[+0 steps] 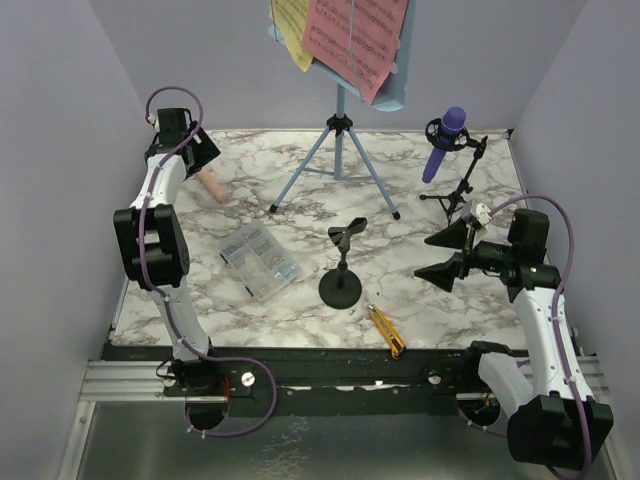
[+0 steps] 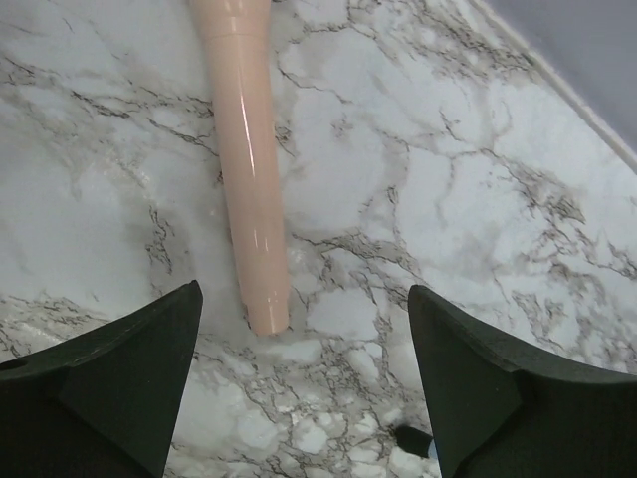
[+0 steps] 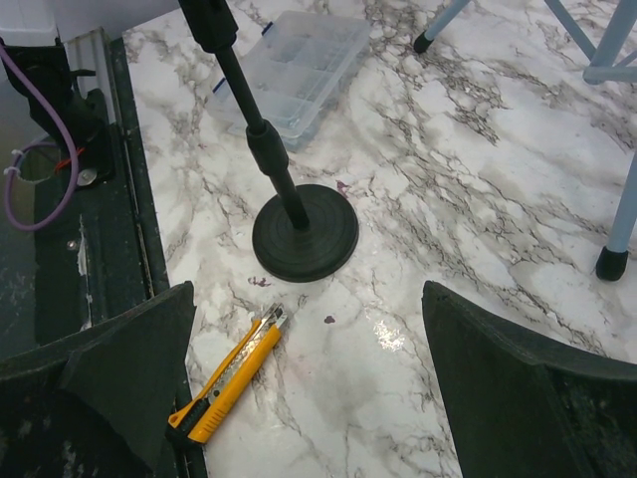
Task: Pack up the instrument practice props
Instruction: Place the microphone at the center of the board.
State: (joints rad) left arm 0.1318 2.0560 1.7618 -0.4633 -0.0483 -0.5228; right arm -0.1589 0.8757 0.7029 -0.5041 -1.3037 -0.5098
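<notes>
A beige microphone (image 1: 212,186) (image 2: 249,169) lies flat on the marble table at the back left. My left gripper (image 1: 196,152) (image 2: 304,291) hovers over its near end, open, with both fingers clear of it. A purple microphone (image 1: 443,143) sits in a black mount on a small tripod stand (image 1: 456,196) at the back right. A second black mount with a round base (image 1: 341,287) (image 3: 304,239) stands mid-table with nothing in it. The light-blue music rack (image 1: 340,150) holds pink pages (image 1: 355,35) and yellow pages (image 1: 292,30). My right gripper (image 1: 422,257) (image 3: 308,289) is open and holds nothing.
A clear plastic box of small parts (image 1: 258,262) (image 3: 294,60) lies left of the round-base mount. A yellow-and-black utility knife (image 1: 385,331) (image 3: 231,378) rests by the table's near edge. Walls close in the left, back and right sides.
</notes>
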